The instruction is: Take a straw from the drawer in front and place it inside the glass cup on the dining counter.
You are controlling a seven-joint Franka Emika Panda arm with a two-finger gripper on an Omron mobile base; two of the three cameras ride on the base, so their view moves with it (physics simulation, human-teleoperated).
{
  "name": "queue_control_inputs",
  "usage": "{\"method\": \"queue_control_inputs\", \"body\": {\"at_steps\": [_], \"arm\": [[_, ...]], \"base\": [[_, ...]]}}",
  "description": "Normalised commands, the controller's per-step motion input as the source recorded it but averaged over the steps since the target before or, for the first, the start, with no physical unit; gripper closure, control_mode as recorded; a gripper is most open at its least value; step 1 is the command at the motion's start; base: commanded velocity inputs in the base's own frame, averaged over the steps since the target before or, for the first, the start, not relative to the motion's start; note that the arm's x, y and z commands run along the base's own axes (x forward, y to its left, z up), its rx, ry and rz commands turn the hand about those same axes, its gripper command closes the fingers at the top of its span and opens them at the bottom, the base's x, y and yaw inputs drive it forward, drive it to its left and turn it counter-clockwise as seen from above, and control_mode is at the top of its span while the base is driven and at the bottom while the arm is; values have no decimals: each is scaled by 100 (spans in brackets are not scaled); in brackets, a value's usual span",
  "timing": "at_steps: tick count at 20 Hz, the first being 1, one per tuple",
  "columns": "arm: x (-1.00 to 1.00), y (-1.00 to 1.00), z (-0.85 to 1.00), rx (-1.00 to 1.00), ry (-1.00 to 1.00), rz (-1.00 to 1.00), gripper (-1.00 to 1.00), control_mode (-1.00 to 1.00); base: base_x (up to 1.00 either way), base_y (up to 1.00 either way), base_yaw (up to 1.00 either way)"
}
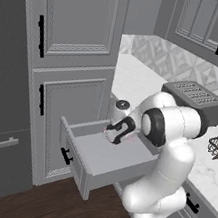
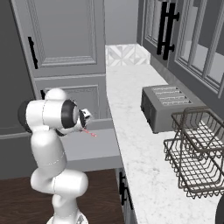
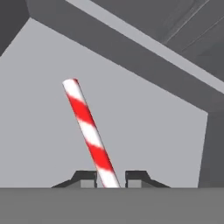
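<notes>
The gripper [image 3: 110,179] was clenched on the straw [image 3: 89,131], its two dark fingertips [image 3: 85,176] pressed close to either side of the striped red-and-white stick at its near end. In the hand view the straw slanted up and away from the fingers over the plain grey floor of the drawer [image 1: 103,157]. The left base view put the gripper [image 1: 116,132] low inside the open drawer, toward its back, with a faint pink trace beside it. From the right base view the straw [image 2: 89,131] showed as a short red line poking out past the hand above the drawer floor [image 2: 94,146].

The step in hand appeared to be the pick from the drawer, with the grasp made. Next the arm would likely need to lift the straw clear of the drawer walls, and the base would then have to turn toward the dining counter and its glass cup.
</notes>
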Motion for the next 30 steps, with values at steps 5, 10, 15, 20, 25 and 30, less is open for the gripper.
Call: {"method": "queue_control_inputs", "body": {"at_steps": [5,10,15,20,25,30], "arm": [[-1,0,100,-1,-10,-61,100,-100],[-40,0,100,1,-20,-51,100,-100],[-47,-2,100,14,-5,-38,100,-100],[-37,-1,84,23,0,-23,100,-100],[-23,-21,48,23,0,-15,100,-100],[-10,-7,6,6,0,-5,100,100]], "base": [[0,0,0],[0,0,0],[0,0,0],[0,0,0],[0,0,0],[-51,-6,-5]]}}
